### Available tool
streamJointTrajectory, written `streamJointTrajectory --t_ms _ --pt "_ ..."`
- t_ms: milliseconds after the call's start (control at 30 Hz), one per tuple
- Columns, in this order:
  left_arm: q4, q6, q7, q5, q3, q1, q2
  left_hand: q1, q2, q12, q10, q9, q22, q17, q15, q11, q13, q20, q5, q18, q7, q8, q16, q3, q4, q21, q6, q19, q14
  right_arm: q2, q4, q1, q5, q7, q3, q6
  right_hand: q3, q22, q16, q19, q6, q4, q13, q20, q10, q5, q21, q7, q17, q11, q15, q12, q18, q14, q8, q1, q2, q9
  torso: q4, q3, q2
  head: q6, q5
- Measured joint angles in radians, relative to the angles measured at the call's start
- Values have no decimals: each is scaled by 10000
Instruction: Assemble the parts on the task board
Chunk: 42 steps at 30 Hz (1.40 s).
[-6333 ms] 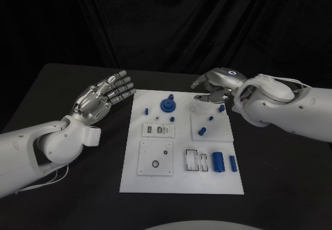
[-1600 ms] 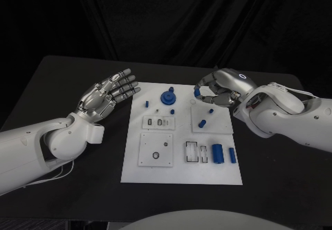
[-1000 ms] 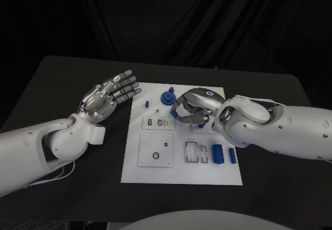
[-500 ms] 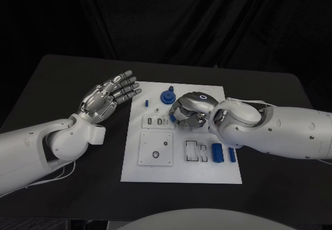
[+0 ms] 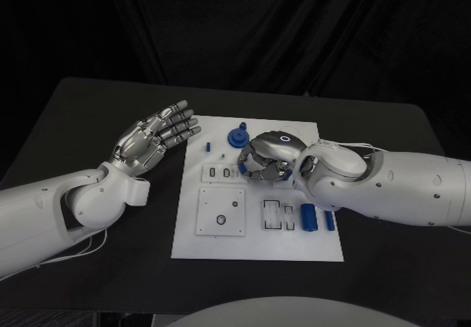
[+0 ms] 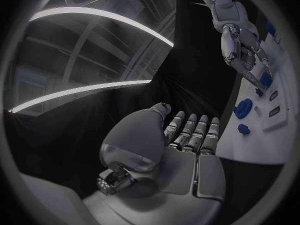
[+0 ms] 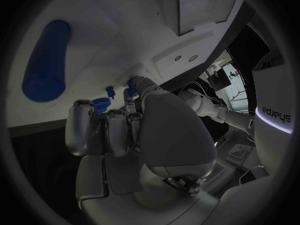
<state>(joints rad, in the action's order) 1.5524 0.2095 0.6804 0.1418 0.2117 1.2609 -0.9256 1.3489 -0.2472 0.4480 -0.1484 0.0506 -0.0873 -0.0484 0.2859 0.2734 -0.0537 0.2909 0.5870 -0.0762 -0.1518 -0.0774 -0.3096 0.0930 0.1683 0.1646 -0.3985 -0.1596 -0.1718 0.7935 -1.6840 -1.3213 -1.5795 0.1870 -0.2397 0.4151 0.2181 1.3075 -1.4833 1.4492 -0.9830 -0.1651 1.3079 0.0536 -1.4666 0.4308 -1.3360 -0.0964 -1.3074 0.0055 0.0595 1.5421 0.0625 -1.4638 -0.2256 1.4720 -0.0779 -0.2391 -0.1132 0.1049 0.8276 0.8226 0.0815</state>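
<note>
White task board [image 5: 257, 240] with small blue parts [image 5: 308, 218]

The task board [image 5: 257, 245] is white on a black table [image 5: 88, 272]; blue parts [image 5: 308, 217] lie on the board; both hands are silver.

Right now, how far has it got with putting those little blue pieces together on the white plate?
Early, it seems. A round blue part already stands at the far end of the task board. The right hand is curled over the board's middle, with a small blue piece at its fingers. Two blue cylinders lie loose nearer the robot. The left hand hovers open beside the board.
</note>
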Motion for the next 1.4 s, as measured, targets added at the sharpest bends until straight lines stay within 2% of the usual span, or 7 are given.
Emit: streamJointTrajectory --t_ms 167,333,400,500,800,1167,1400 --pt "-9 5 0 -1 0 -1 4 0 0 0 0 0 0 0 0 0 0 0 0 0 0 0 0 0 0 0 0 0 0 -51 18 7 -11 8 4 -4 0 0 0 0 48 1 -1 0 0 -264 53 27 0 0 0 0 -1 0 -143 -120 14 -4 -5 2 1 18 19" --pt "-21 14 0 -2 0 -3 17 0 0 0 0 -1 -1 0 0 0 0 0 0 0 0 0 0 0 0 0 0 0 0 -97 34 9 -19 42 9 -39 -1 -1 83 -22 174 -1 -1 22 17 -998 214 18 0 58 -35 -22 -1 -35 -506 -382 2 -9 -12 4 1 38 31" --pt "-24 18 0 -2 1 -4 20 -7 7 0 0 -1 1 0 0 0 0 0 0 0 0 0 0 1 -1 0 0 0 0 -110 48 10 -21 60 9 -68 -64 -1 112 -55 276 -56 -1 55 0 -1478 267 -25 0 75 -42 -57 -1 -28 -522 -543 -11 -848 -12 5 0 46 33" --pt "-27 24 0 -3 1 -6 20 -34 34 0 0 -1 9 0 0 0 0 0 0 0 0 0 0 29 -29 0 0 0 0 -119 66 13 -25 93 8 -127 -201 -1 157 -90 515 -113 -1 90 18 -1998 322 -76 0 162 -109 -57 -1 -33 -323 -738 -24 -1058 -12 7 -1 56 33" --pt "-41 41 0 -4 2 -20 30 -46 46 0 36 -1 8 0 0 34 0 0 0 -1 0 0 0 57 -1 -41 0 0 0 -130 86 27 -35 155 11 -244 -429 -1 157 -90 1187 -238 -2 90 18 -2778 393 -170 0 162 -109 -57 -1 -33 115 -863 -212 -800 -9 8 -2 77 28" --pt "-55 62 0 -5 1 -42 35 -45 46 0 39 -2 7 0 0 37 0 1 0 0 0 0 0 57 -1 -41 0 -1 0 -124 97 43 -38 177 -1 -301 -604 -1 234 -90 2085 -332 -3 90 18 -3058 542 -186 0 161 -109 -136 0 -34 561 -826 -328 -393 -5 4 -2 112 6" --pt "-40 65 0 -35 1 -47 -22 -45 45 0 39 -2 7 0 0 37 0 1 0 0 0 0 0 56 -1 -41 0 0 0 10 -13 56 -37 123 -4 -182 -831 -1 274 -127 2800 -676 -4 53 -21 -3282 671 -87 0 123 -108 -271 -1 -34 824 -685 -757 -76 -5 2 -1 124 -35"
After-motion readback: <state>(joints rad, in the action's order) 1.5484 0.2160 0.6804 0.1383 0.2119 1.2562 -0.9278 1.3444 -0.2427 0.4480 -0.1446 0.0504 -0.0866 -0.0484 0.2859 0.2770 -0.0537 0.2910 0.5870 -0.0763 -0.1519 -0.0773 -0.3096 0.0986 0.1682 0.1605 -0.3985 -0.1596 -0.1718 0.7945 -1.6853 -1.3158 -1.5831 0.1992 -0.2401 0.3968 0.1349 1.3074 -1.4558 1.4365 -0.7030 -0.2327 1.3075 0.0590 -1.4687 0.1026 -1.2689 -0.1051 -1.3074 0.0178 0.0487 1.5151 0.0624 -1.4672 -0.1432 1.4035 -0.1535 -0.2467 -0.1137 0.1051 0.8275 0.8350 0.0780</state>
